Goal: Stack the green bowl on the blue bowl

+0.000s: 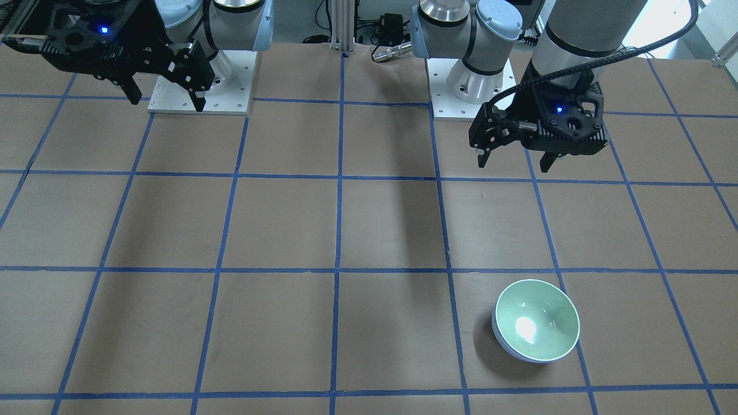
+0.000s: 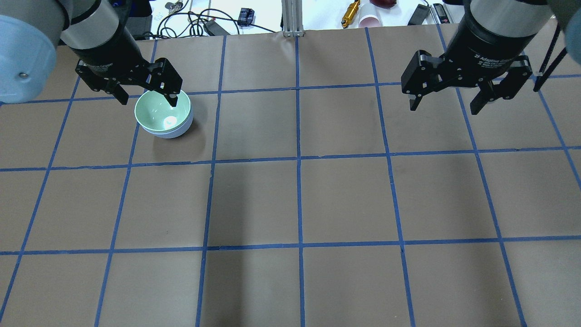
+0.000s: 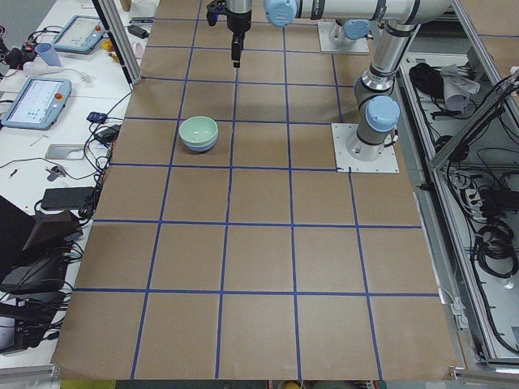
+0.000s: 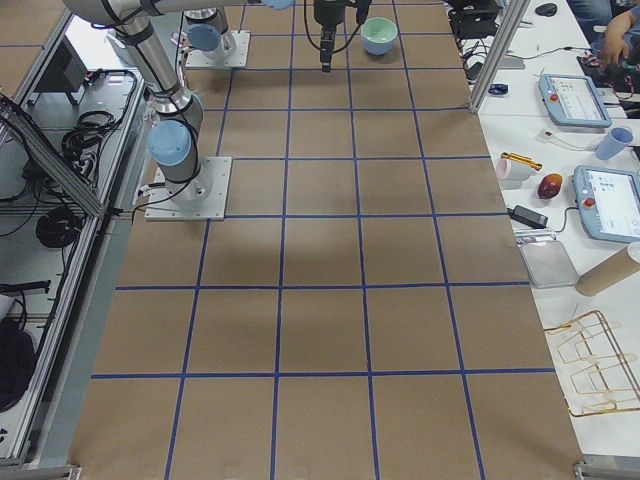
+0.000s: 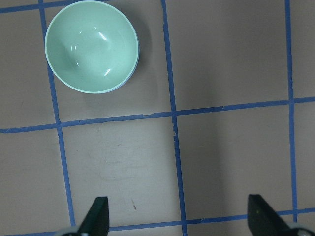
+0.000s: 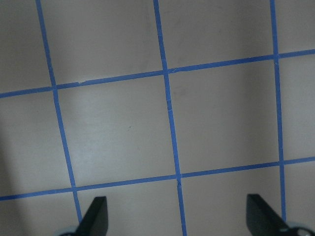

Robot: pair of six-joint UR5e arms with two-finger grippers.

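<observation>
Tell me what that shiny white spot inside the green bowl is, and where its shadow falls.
Front-facing view: the white blob in the green bowl is glare, likely a lamp reflected in its glossy inside, and the bowl casts a dark shadow on the table toward the picture's left. Overhead view: the same glare, smaller. Left wrist view: only thin bright streaks.

Glossy mint green bowl (image 2: 156, 111) sits upright, nested inside the periwinkle blue bowl (image 2: 171, 133).
</observation>
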